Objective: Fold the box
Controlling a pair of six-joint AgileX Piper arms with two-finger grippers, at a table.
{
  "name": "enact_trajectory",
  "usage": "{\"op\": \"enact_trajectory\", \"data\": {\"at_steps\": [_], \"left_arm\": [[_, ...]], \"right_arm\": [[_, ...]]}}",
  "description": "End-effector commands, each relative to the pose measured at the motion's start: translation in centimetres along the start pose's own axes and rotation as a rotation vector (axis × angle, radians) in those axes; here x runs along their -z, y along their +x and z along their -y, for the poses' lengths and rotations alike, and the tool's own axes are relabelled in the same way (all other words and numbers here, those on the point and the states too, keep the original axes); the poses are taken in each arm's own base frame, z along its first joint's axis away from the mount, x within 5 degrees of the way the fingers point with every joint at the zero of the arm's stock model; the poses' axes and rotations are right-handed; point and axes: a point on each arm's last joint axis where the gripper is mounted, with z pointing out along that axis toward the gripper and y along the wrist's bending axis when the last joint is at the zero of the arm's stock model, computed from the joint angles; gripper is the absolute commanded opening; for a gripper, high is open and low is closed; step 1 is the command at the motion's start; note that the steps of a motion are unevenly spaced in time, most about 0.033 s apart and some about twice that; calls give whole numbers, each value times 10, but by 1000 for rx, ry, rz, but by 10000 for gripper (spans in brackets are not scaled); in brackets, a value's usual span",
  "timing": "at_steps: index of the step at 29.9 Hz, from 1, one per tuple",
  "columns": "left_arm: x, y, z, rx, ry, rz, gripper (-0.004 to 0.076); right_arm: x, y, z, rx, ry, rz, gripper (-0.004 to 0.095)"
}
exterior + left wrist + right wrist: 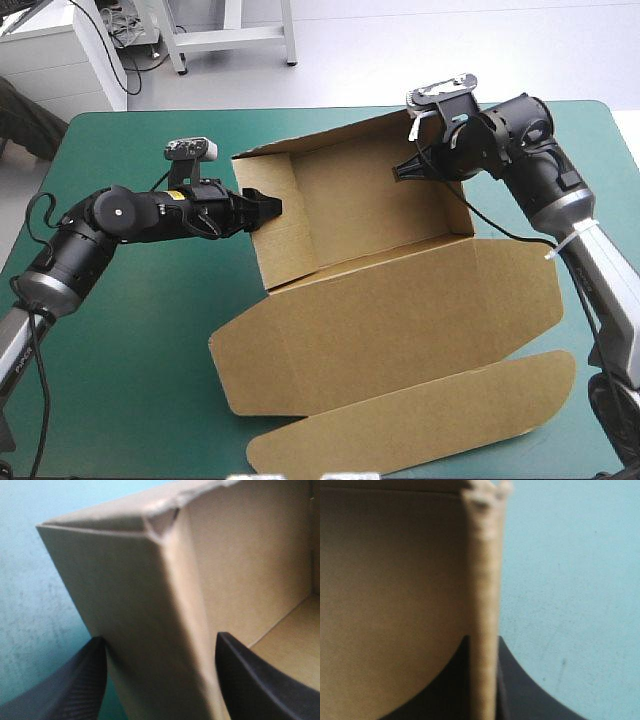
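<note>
The box [370,210] is held tilted up over the middle of the teal-green desk [130,350] as an open tray, with four walls raised. Its lid [400,310] is open on the near side, and a rounded flap [420,420] reaches toward the desk's near edge.

The left gripper [268,207] comes in level at the tray's left wall [275,235]. In the left wrist view its black fingers [75,685] stand spread, one outside the tray over the cover and one inside. The thick, doubled wall [150,630] fills the gap between them - I cannot tell whether they touch it.

The right gripper [400,172] reaches over the tray's right wall near the far corner. Up close, its fingers [520,690] are drawn nearly together - pinching the wall's thin upright edge [483,580], with the tray's brown inside on one side and bare cover on the other.
</note>
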Motion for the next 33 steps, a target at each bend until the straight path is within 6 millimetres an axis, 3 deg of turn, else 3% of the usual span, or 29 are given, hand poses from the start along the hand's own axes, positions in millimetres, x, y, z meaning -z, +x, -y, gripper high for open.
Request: {"op": "enact_trajectory", "data": {"at_steps": [1,7,11,15,16,24,33], "left_arm": [[2,-8,4,48,-28,16,435],[-23,-6,1,41,-49,-87,330],[-40,-11,13,-10,-55,-115,256],[-53,-18,25,-96,-179,-157,18],[-55,-20,27,-113,-206,-163,-5],[-90,-31,22,-90,-353,-178,-8],[-135,-21,3,-53,-385,-215,-8]], "right_arm": [[31,-13,-19,-46,-126,156,-8],[29,-13,-27,-92,-186,148,-9],[9,-12,-36,-87,-205,85,-8],[-22,-8,-46,-90,-206,-4,-8],[-28,-7,-47,-97,-204,-18,-9],[-81,1,-50,-111,-131,-130,-9],[-135,10,-40,-146,-102,-203,-13]]}}
